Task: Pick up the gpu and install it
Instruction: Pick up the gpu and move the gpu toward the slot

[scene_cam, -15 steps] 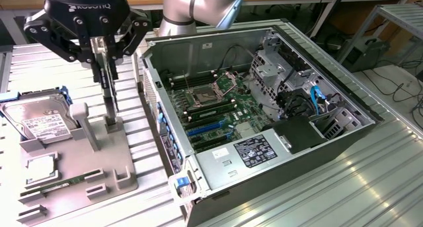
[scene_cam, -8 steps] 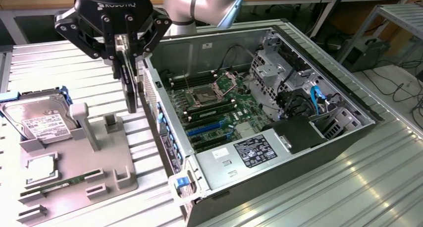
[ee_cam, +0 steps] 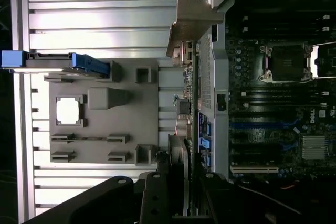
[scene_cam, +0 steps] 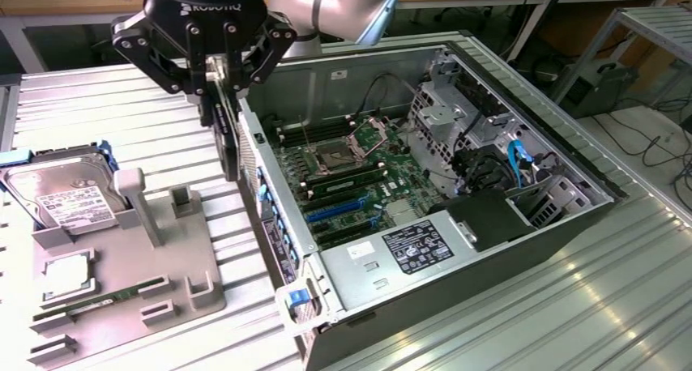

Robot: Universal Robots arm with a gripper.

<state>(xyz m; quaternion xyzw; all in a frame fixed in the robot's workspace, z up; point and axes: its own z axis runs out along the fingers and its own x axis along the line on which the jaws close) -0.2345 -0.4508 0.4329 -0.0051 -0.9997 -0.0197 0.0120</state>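
Fingers [scene_cam: 164,63], at the upper left of the exterior view, are closed narrowly on the top edge of the gpu [scene_cam: 224,136]. It hangs on edge just outside the left wall of the open computer case [scene_cam: 454,306], above the gap between the case and the grey parts holder [scene_cam: 119,282] on the desk [scene_cam: 519,322]. Doing this well, I judge, means holding the card plumb, clearing the case wall, and lining its lower edge with the blue slots [scene_cam: 337,213] and its silver bracket [ee_cam: 191,19] with that wall.
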